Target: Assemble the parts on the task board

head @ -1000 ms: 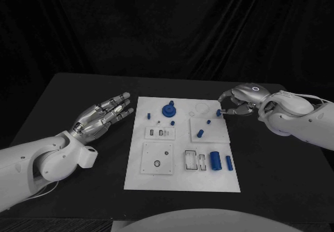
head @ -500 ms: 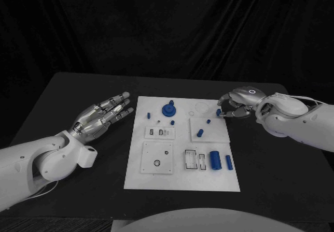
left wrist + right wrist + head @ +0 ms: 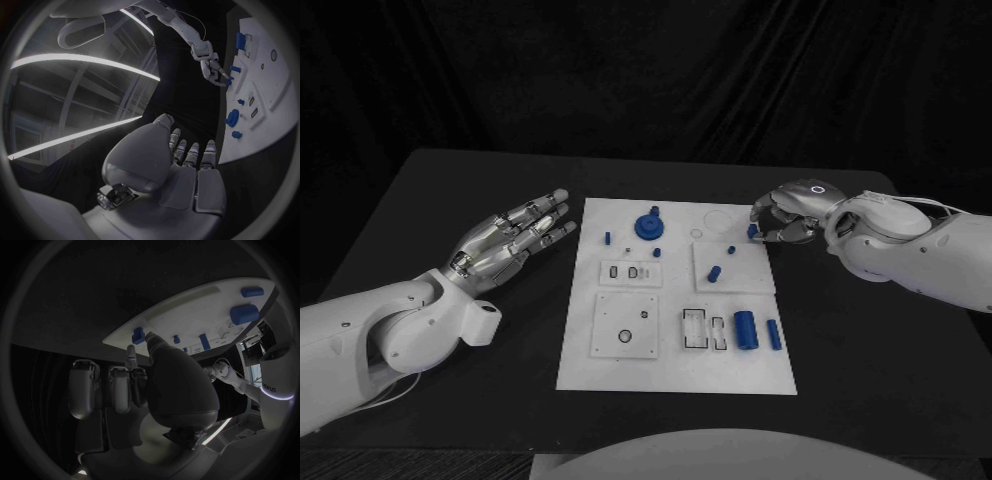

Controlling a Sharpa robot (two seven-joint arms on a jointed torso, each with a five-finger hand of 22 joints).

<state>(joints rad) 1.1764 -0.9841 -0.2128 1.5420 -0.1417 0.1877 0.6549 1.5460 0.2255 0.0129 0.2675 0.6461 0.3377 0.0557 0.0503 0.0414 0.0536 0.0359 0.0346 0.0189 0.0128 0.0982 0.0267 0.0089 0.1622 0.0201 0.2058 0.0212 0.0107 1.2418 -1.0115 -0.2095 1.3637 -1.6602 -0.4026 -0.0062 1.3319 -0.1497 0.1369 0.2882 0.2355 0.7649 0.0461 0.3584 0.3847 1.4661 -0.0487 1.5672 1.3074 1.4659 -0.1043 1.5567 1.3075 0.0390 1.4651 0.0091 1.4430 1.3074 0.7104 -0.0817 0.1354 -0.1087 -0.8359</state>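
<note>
Right now the right hand (image 3: 786, 212) sits at the far right edge of the task board (image 3: 675, 375), fingers (image 3: 764, 207) curled round a small blue peg (image 3: 753, 232) that still stands on the board's rim, not yet pinching it. In the right wrist view the peg (image 3: 138, 335) shows at the fingertips, touching the board edge (image 3: 187, 310).

Left hand (image 3: 514, 238) hovers over the desk (image 3: 473, 180) just beside the board's left edge, palm flat, fingers (image 3: 548, 206) spread and straight, holding nothing; it's apart from the board.

On the board: blue knob w/ round base (image 3: 649, 226) near the far middle, small blue pin (image 3: 607, 239) to its left, tilted blue peg (image 3: 715, 274) on the raised right-centre square plate, thick blue cylinder (image 3: 747, 332) and slimmer blue rod (image 3: 775, 336) side by side near the right edge, closer to the robot. Other small bits too tiny to tell.
</note>
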